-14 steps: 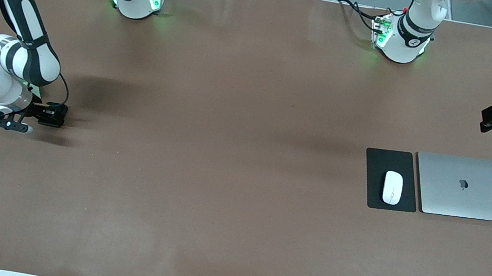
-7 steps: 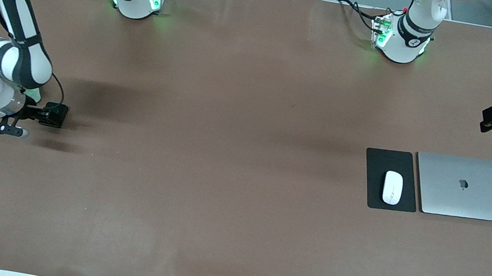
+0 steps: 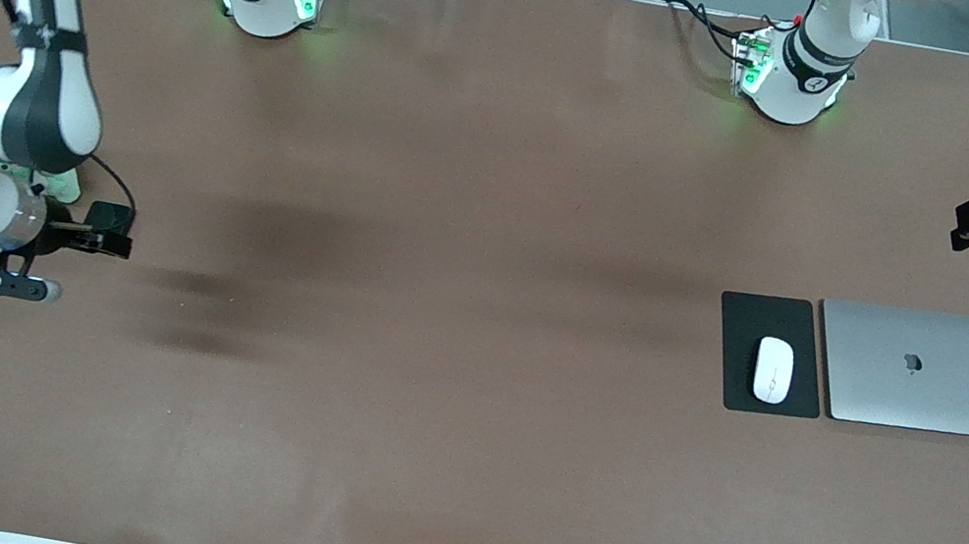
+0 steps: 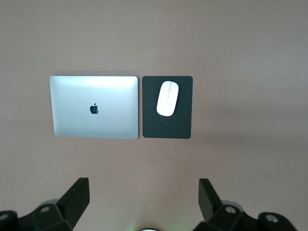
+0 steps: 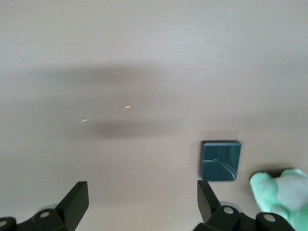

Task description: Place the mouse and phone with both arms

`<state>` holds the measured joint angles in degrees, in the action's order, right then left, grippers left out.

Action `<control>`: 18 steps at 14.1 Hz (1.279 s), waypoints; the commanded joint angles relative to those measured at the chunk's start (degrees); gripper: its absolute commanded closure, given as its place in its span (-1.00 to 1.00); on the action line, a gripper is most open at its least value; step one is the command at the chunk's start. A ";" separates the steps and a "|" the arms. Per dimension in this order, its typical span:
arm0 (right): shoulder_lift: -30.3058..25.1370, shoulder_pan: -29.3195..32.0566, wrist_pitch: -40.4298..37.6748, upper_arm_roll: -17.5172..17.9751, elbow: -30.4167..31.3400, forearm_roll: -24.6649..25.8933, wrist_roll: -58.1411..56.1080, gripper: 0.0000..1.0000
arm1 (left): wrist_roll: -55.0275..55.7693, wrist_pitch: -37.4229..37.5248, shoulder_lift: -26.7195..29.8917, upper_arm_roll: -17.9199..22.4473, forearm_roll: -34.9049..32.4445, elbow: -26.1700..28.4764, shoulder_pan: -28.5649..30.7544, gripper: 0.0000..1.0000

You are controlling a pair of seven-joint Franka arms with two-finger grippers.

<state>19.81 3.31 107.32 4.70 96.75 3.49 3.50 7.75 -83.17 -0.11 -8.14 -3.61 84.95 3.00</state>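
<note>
Since a second ago my right arm has swung toward the desk's (image 3: pixel 439 304) edge and lifted, its wrist now looming larger. That bulk partly hides the phone (image 5: pixel 220 161) from the front; only the right wrist view shows it whole, a dark, glossy, rounded slab lying flat, blurred, with the soft green plush (image 5: pixel 281 190) just beside it and partly cut off. My right claw (image 5: pixel 142 192) hangs spread above them, the phone below one finger, not between the two. Toward the left arm's end, the smooth white oval mouse (image 3: pixel 773 370) rests on a matte black pad (image 3: pixel 750 319), beside a closed silver laptop (image 3: pixel 916 368). My left claw (image 4: pixel 143 192) hangs spread and clear of them, half cut off in the front view.
</note>
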 commanded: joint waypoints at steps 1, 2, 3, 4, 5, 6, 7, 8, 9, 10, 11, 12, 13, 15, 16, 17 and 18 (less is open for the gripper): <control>-7.91 -2.42 -5.78 -0.39 1.51 -0.33 2.13 -1.00 | -1.07 0.38 1.95 0.23 1.24 1.79 0.16 -1.00; -10.81 -2.25 -7.72 -0.39 1.77 -2.24 2.04 -1.00 | -1.07 -0.15 2.65 0.23 1.24 2.76 0.16 -1.00; -13.45 -2.16 -8.78 -0.56 1.86 -4.79 2.04 -1.00 | -1.07 -0.59 3.18 0.23 1.24 3.46 0.16 -1.00; -15.48 -2.34 -9.92 -0.57 1.60 -5.25 2.04 -1.00 | -1.07 -0.76 3.36 0.23 1.24 3.73 0.25 -1.00; -17.41 -2.43 -10.63 -0.57 1.51 -5.34 2.04 -1.00 | -1.07 -0.77 3.36 0.23 1.24 3.56 0.51 -1.00; -18.91 -2.34 -12.20 -0.57 1.42 -5.51 2.04 -1.00 | -1.16 -0.77 3.19 0.23 1.33 3.30 1.03 -1.00; -20.41 -2.69 -14.57 -1.00 0.90 -5.95 1.78 -1.00 | -1.25 -0.68 3.01 0.23 1.33 3.03 1.13 -1.00; -21.47 -2.69 -16.51 -0.92 -0.50 -6.30 2.04 -1.00 | -1.34 -0.68 2.92 0.23 1.33 2.94 1.21 -1.00; -21.91 -2.34 -19.74 -0.74 -2.51 -6.48 2.04 -1.00 | -1.69 -0.68 2.84 0.23 1.41 2.85 1.39 -1.00; -22.00 -2.25 -22.47 -0.66 -4.27 -6.48 2.04 -1.00 | -2.91 -0.68 2.75 0.23 1.59 2.68 1.39 -1.00; -21.92 -2.34 -24.94 -0.74 -6.03 -6.48 2.04 -1.00 | -4.31 -0.68 2.66 0.23 2.20 2.42 1.48 -1.00; -21.83 -2.17 -26.70 -0.92 -7.70 -6.48 1.34 -1.00 | -4.59 -0.68 2.66 0.23 2.73 2.41 1.48 -1.00; -21.74 -1.99 -27.33 -1.01 -8.24 -6.48 1.08 -1.00 | -4.59 -0.68 2.66 0.23 2.91 2.41 1.48 -1.00; -21.74 -0.24 -26.81 -1.09 -8.25 -6.48 -2.33 -1.00 | -4.59 -0.68 2.66 0.23 3.00 2.41 1.48 -1.00; -21.65 0.38 -26.63 -1.18 -8.16 -6.48 -3.14 -1.00 | -4.68 -0.68 2.75 0.23 3.08 2.41 1.48 -1.00; -21.65 0.38 -26.11 -1.18 -8.16 -6.48 -3.14 -1.00 | -4.68 -0.59 2.75 0.23 3.08 2.41 1.48 -1.00; -21.65 0.38 -25.67 -1.18 -8.16 -6.48 -3.14 -1.00 | -4.68 -0.59 2.75 0.23 3.08 2.41 1.48 -1.00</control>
<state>-2.34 2.68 81.45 3.08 89.59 -2.08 1.45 4.46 -83.27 1.10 -7.99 -2.09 86.23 3.95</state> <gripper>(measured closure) 0.000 0.000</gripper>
